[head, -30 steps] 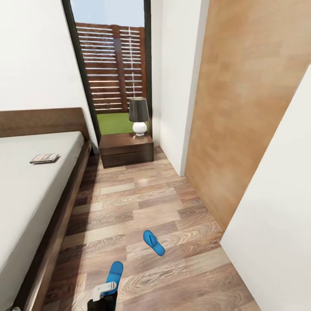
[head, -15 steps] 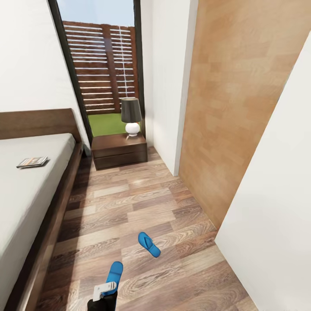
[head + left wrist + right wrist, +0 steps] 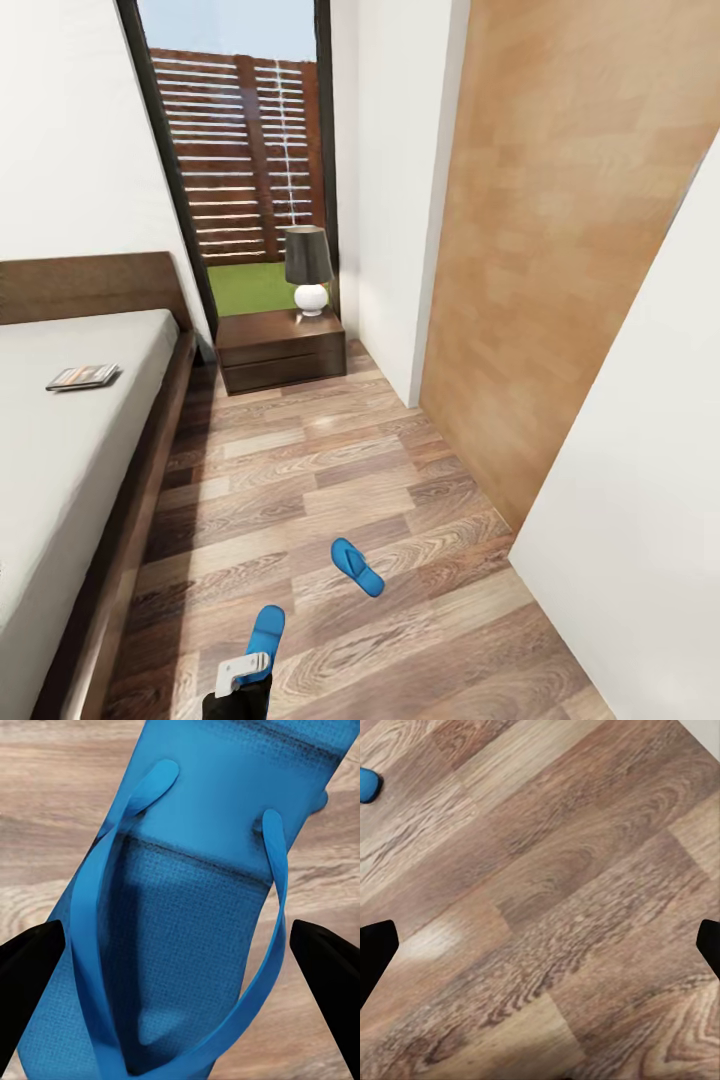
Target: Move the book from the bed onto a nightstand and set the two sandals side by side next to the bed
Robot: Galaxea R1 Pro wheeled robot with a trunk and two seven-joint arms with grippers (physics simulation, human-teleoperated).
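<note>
My view has swung a little back toward the bed (image 3: 70, 450) in the last half second, so it is my head or base turning, not the room's things moving. The bed runs along my left, with the book (image 3: 83, 376) lying flat on the mattress near the headboard, untouched. Beside its head end stands the nightstand (image 3: 282, 352), bearing a lamp (image 3: 309, 270).

On the plank floor (image 3: 300, 480) the far sandal (image 3: 357, 566) lies apart from the near sandal (image 3: 263, 632), and at a different angle. My left gripper (image 3: 180, 945) is closed on the near sandal (image 3: 187, 907), holding it. My right gripper (image 3: 540, 937) is spread open over bare floor (image 3: 555, 892). I judge that no step is finished yet.
</note>
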